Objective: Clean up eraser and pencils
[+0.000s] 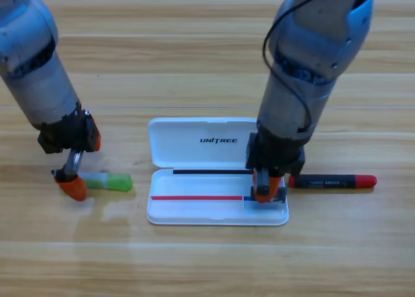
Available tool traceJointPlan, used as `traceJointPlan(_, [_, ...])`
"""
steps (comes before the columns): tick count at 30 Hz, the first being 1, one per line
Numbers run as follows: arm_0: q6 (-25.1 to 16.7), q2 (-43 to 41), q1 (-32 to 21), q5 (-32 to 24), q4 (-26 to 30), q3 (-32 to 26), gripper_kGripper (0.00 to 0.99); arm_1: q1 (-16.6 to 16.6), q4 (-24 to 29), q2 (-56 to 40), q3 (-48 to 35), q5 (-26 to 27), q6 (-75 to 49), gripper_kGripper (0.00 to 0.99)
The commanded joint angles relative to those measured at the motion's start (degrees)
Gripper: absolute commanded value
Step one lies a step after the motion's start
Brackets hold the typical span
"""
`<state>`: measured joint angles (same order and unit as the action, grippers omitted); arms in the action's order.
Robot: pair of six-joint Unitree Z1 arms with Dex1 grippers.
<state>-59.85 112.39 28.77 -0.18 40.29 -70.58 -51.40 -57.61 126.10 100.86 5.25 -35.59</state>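
Below, left claw open beside translucent green pencil, right claw in glossy white case, grip unclear, black pencil beside.

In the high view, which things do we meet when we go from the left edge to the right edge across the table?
Left gripper → green pencil → white case → right gripper, over the case's right end → black pencil with red ends. An eraser is partly visible at the right gripper.

Looks like a robotics lab bench: two grey robot arms reach over a bare wooden table, working at a white case printed "UNITREE".
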Motion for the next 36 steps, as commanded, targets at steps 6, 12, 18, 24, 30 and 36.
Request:
traceJointPlan(6, [-0.01,4.42,1.11,0.35,-3.11,1.58,0.919,-1.34,-0.40,5.64,1.36,-0.16,-0.44,0.000])
traceJointPlan(12, [-0.10,5.73,1.11,0.27,-3.28,1.32,0.793,-1.34,-0.49,3.36,-0.05,-0.95,-0.09,0.742])
traceJointPlan(18, [-1.24,6.70,1.11,0.97,-2.58,1.06,0.531,-1.95,-5.67,-7.80,-1.98,-1.12,0.00,0.864])
traceJointPlan(24, [-1.24,5.29,1.20,1.94,-1.61,0.00,0.000,0.77,-5.94,-20.11,-10.59,-2.27,-0.09,0.877])
traceJointPlan(30, [-0.01,2.75,1.11,2.73,1.99,-1.84,0.000,7.19,-5.50,-18.35,-16.66,-6.22,-7.65,0.888])
traceJointPlan(36, [2.63,-0.15,1.90,3.43,12.80,-10.63,0.000,10.97,0.74,-10.18,-17.98,-6.13,-12.48,0.888])
